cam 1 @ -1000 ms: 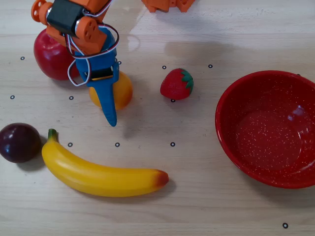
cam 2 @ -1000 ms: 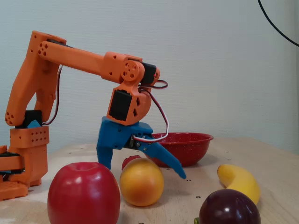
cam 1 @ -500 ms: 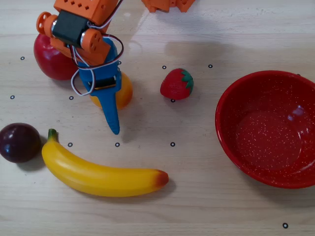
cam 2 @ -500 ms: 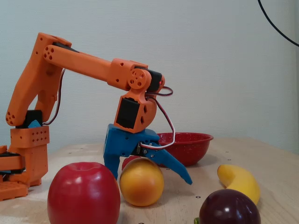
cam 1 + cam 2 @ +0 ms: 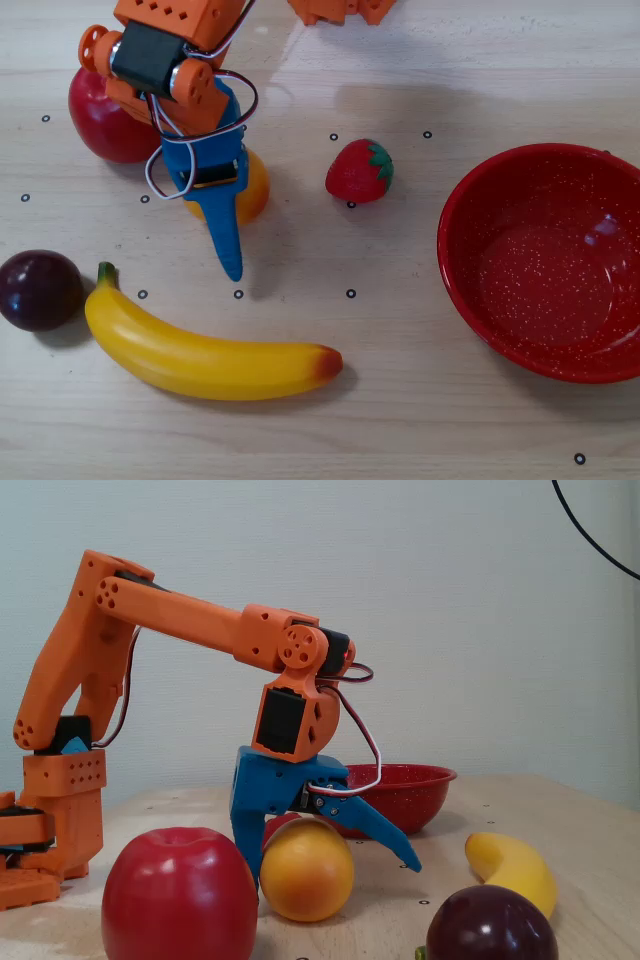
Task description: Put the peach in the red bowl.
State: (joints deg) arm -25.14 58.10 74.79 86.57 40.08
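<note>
The peach (image 5: 256,186) is an orange-yellow ball on the wooden table, partly hidden under the arm in the overhead view. In the fixed view the peach (image 5: 305,870) sits between the blue fingers. My gripper (image 5: 215,222) is open and straddles it, with one finger upright behind the fruit and the long finger (image 5: 385,835) sloping over its front. The fingers do not press on the peach. The red bowl (image 5: 470,200), speckled and holding nothing, stands far right in the overhead view; the same red bowl (image 5: 415,780) shows behind the gripper in the fixed view.
A red apple (image 5: 98,122) lies just beside the arm. A dark plum (image 5: 38,290) and a banana (image 5: 200,355) lie toward the front. A strawberry (image 5: 358,172) sits between the peach and the bowl. Small black ring marks dot the table.
The arm reached forward and came down, bringing the open fingers lower around the peach. The peach and the other fruit have stayed in place.
</note>
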